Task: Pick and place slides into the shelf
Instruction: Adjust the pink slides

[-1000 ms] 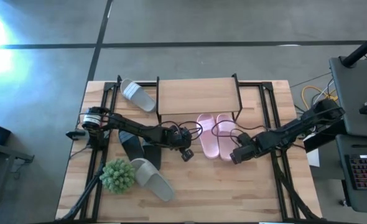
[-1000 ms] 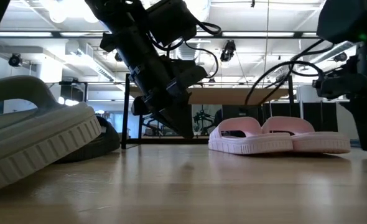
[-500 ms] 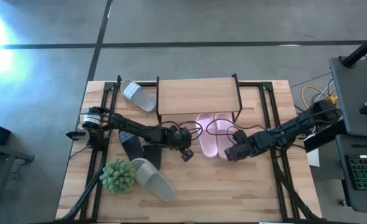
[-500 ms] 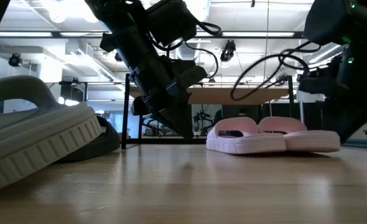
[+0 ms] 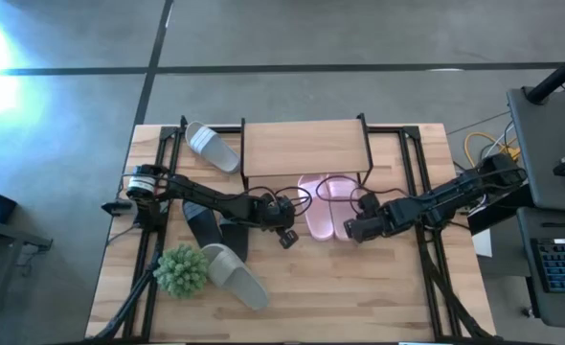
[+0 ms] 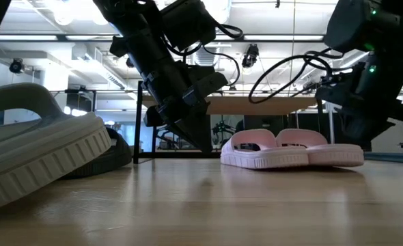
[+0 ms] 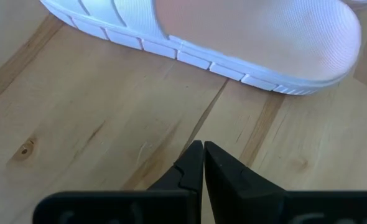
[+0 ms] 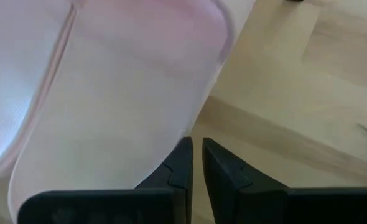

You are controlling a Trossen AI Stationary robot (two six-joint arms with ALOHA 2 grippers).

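Right gripper [image 5: 350, 230], fingers nearly pressed together and holding nothing, nudging against the heel end of the pink slides [image 5: 327, 205] from their 4 o'clock side; fingertips [image 8: 185, 160] lying over bare wood right beside the pale pink foam in the wrist view. Left gripper [image 5: 287, 236], fingers likewise closed to a slit and empty, waiting just beside the pink pair at its 8 o'clock, tips [image 7: 196, 155] pointing at bare table [image 5: 359, 297] short of the ridged sole.

Pink pair lying side by side at table centre, toes tucked partly under the shelf [image 5: 304, 148], heels sticking out toward 6 o'clock. Black slides [image 5: 211, 230] resting near 8 o'clock of centre, under the left arm. One grey slide [image 5: 235, 277] lying at 7 o'clock, just beside the plant ball [image 5: 180, 270]; the other grey slide [image 5: 211, 146] sitting at 10 o'clock, just outside the shelf's left legs.

Looking like light, springy moulded foam: probably sliding readily on the wood when pushed, soft enough to dent. Best hold likely across the wide strap or the sidewall of the sole.

Shelf board bare on top; only the pink toes beneath it.
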